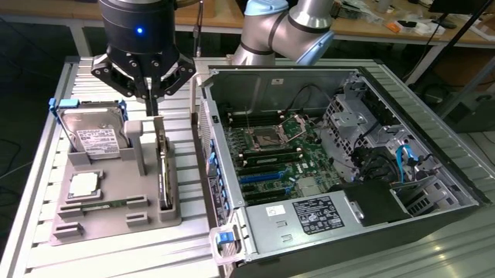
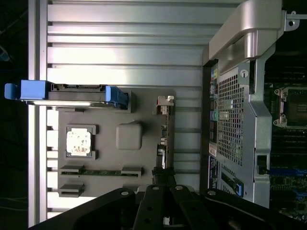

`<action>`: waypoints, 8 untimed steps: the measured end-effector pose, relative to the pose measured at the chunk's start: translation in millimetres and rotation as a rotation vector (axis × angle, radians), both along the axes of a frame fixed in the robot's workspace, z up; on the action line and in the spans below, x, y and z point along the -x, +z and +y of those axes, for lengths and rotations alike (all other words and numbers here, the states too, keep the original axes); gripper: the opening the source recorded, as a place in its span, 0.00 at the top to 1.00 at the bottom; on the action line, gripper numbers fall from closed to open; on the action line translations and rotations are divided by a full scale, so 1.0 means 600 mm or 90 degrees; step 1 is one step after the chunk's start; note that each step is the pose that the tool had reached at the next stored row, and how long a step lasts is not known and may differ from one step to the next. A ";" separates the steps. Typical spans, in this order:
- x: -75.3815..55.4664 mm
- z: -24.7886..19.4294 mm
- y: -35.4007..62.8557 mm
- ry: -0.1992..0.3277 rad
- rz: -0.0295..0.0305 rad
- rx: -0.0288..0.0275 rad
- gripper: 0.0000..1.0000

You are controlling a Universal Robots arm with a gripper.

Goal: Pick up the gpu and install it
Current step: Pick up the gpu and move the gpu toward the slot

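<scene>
I've got the gripper [image 1: 152,107] hanging over the gray parts tray [image 1: 116,223], its fingers drawn together with nothing between them. The gpu [image 1: 163,168] stands on edge in the tray's slot nearest the open computer case [image 1: 433,133], just beneath the fingertips at its far end. The hard drive [image 1: 97,139] leans in the tray's other side.
</scene>
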State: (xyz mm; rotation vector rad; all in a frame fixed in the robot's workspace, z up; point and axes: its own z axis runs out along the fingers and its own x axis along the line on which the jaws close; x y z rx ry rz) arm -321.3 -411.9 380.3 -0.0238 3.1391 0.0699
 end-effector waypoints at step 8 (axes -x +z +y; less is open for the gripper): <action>0.000 0.0000 0.000 0.000 0.0000 0.0000 0.75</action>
